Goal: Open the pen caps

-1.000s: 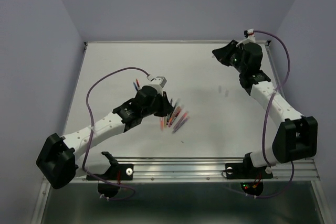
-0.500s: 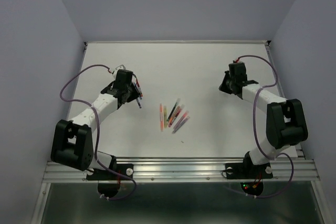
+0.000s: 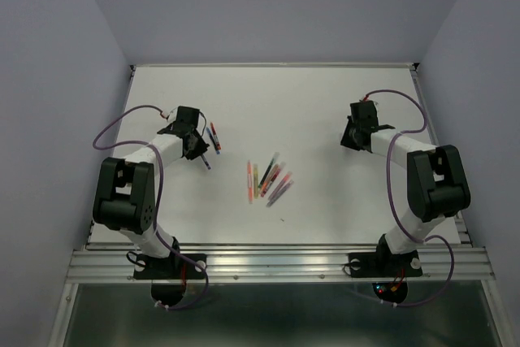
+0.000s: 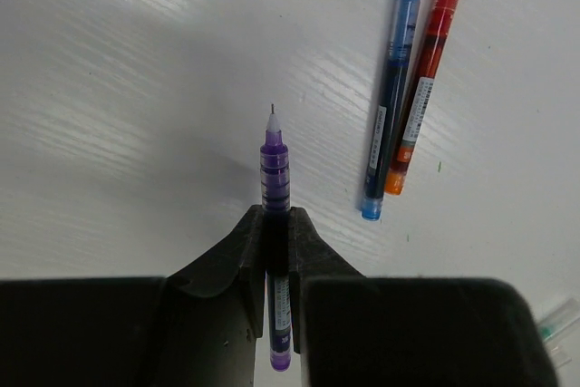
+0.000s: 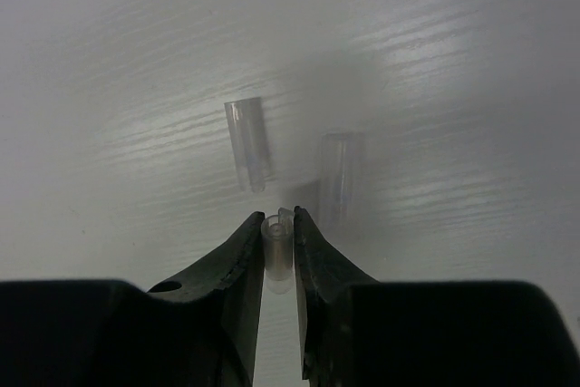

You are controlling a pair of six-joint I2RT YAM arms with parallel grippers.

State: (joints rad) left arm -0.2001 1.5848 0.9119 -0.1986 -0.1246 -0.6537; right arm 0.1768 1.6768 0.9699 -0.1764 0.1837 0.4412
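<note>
My left gripper [image 4: 275,217] is shut on a purple pen [image 4: 275,165] whose bare tip points away from me; it has no cap on. It is at the table's left in the top view [image 3: 197,150]. An uncapped blue pen [image 4: 391,97] and an orange pen [image 4: 424,79] lie side by side just to its right. My right gripper [image 5: 277,217] is shut on a small clear pen cap [image 5: 277,244], low over the table at the right [image 3: 349,139]. Two more clear caps [image 5: 246,142] [image 5: 337,174] lie just beyond it.
A bunch of several coloured pens [image 3: 268,180] lies in the middle of the white table [image 3: 309,103]. A clear cap [image 4: 562,319] shows at the lower right edge of the left wrist view. Grey walls stand on both sides.
My left arm has swung from the middle bunch of pens out to the left with the purple pen. My right arm has come down from the far right to the table.
</note>
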